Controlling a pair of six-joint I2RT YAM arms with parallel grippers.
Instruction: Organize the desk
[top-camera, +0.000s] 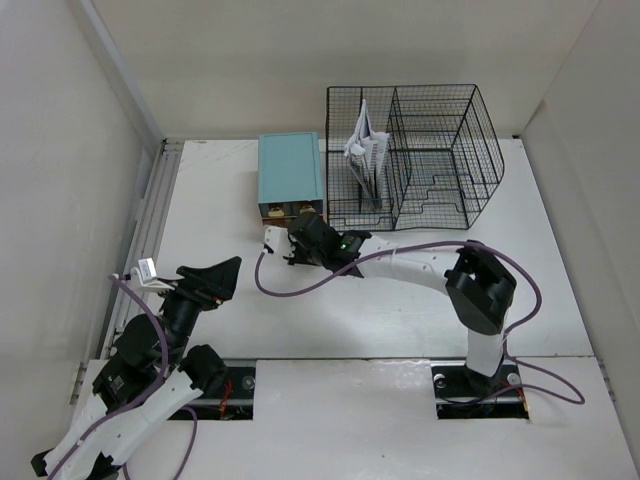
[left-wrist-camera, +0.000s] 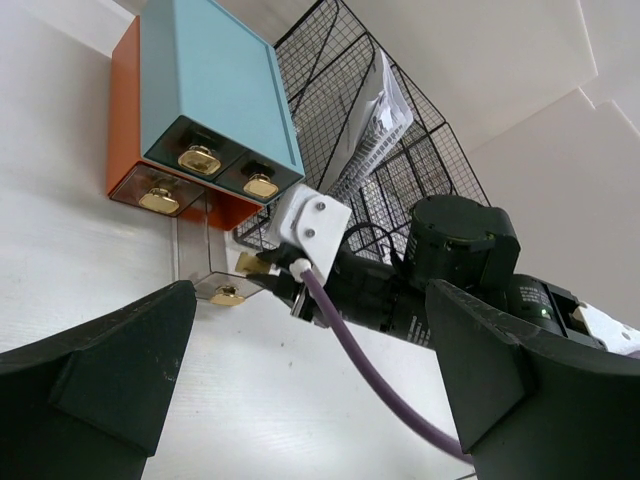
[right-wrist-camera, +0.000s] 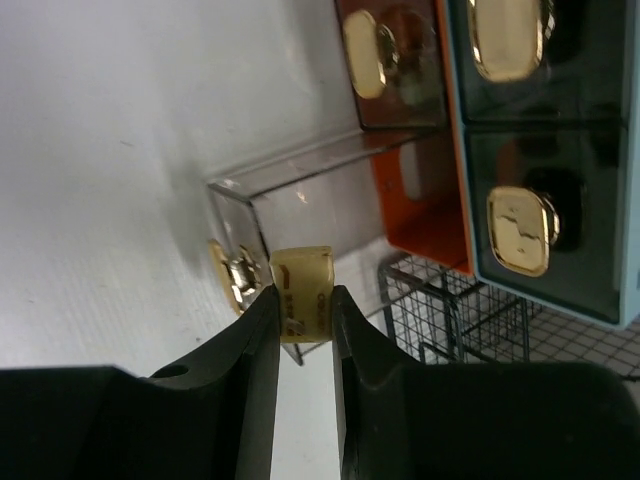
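Note:
The desk (top-camera: 400, 310) is a large white tabletop with a metal rail (top-camera: 150, 230) along its left edge. My right gripper (top-camera: 290, 240) is shut on a small cream eraser-like block (right-wrist-camera: 303, 295), held at the front of a clear drawer (right-wrist-camera: 310, 190) that is pulled out of the teal drawer box (top-camera: 290, 168). In the right wrist view my right gripper (right-wrist-camera: 303, 312) pinches the block beside the drawer's gold knob (right-wrist-camera: 232, 275). My left gripper (top-camera: 215, 280) is open and empty over the left side of the desk; in its own view it (left-wrist-camera: 310, 370) faces the box (left-wrist-camera: 215, 85).
A black wire rack (top-camera: 415, 155) holding papers (top-camera: 365, 145) stands right of the teal box at the back. The right arm's purple cable (top-camera: 290, 290) loops over the desk's middle. White walls enclose the desk on three sides.

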